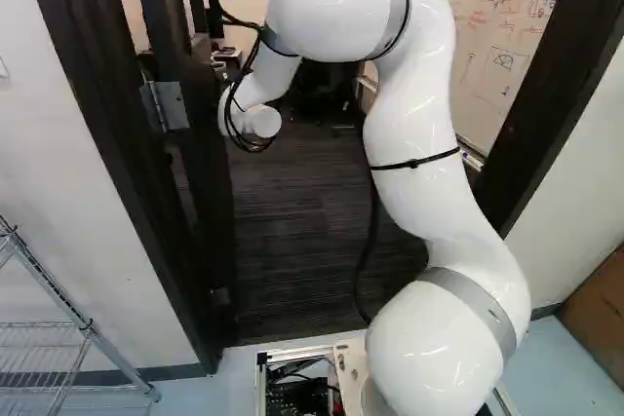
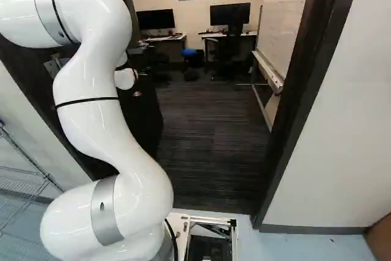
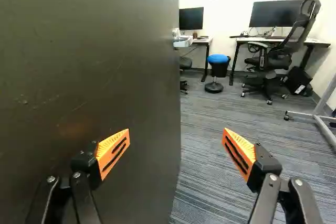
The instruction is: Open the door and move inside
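Observation:
The dark door (image 3: 89,72) stands open, swung into the room; its face fills one side of the wrist view. In the left base view the door (image 1: 207,192) is beside the hinge-side jamb (image 1: 107,143), with a metal hinge between them. The other jamb (image 2: 299,96) shows in the right base view. My gripper (image 3: 176,149) is open in the wrist view, nothing between its fingers. One finger is in front of the door's face, the other over the carpet past the door's edge. Neither base view shows the gripper; the wrist is close to the door.
Dark carpet (image 2: 211,145) runs through the doorway. Farther in are desks with monitors, an office chair (image 3: 273,56) and a blue-topped stool (image 3: 217,69). A whiteboard on a stand (image 2: 272,71) is inside the far jamb. A wire rack (image 1: 68,348) stands outside, at the left of the left base view.

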### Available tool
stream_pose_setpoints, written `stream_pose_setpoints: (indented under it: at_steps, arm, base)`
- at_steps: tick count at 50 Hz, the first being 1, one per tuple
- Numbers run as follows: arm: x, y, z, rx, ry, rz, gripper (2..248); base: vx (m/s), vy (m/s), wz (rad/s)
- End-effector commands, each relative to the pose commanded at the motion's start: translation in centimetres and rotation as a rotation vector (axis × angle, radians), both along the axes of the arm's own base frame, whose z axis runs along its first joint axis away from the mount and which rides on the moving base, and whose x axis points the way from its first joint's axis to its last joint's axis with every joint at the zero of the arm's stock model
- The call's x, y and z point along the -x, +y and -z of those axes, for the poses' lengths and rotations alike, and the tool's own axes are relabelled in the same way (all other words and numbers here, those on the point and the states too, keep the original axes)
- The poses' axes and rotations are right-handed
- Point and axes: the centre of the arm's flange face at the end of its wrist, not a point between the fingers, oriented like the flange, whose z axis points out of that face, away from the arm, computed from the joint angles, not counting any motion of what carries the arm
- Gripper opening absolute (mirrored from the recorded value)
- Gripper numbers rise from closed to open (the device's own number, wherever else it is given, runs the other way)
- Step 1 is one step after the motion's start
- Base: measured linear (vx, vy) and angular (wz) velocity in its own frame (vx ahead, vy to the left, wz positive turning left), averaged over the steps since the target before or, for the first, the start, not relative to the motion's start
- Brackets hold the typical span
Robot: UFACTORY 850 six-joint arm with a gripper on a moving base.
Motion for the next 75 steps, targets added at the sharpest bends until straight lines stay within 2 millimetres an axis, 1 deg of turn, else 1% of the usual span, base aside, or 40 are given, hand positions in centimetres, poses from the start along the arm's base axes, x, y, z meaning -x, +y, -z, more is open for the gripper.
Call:
stream_pose_setpoints:
  at_steps: [14,21,75]
  arm:
    - [0.0,0.2,0.0,0.000,-0.001,-0.002,247]
    - [0.0,-0.3,0.0,0.001,0.001,0.004,247]
    - [0.6,-8.9,-0.6,0.011,0.026,0.123,247]
  base:
    - [0.000,0.000,0.000]
    - [0.000,0.000,0.000]
    - [0.000,0.000,0.000]
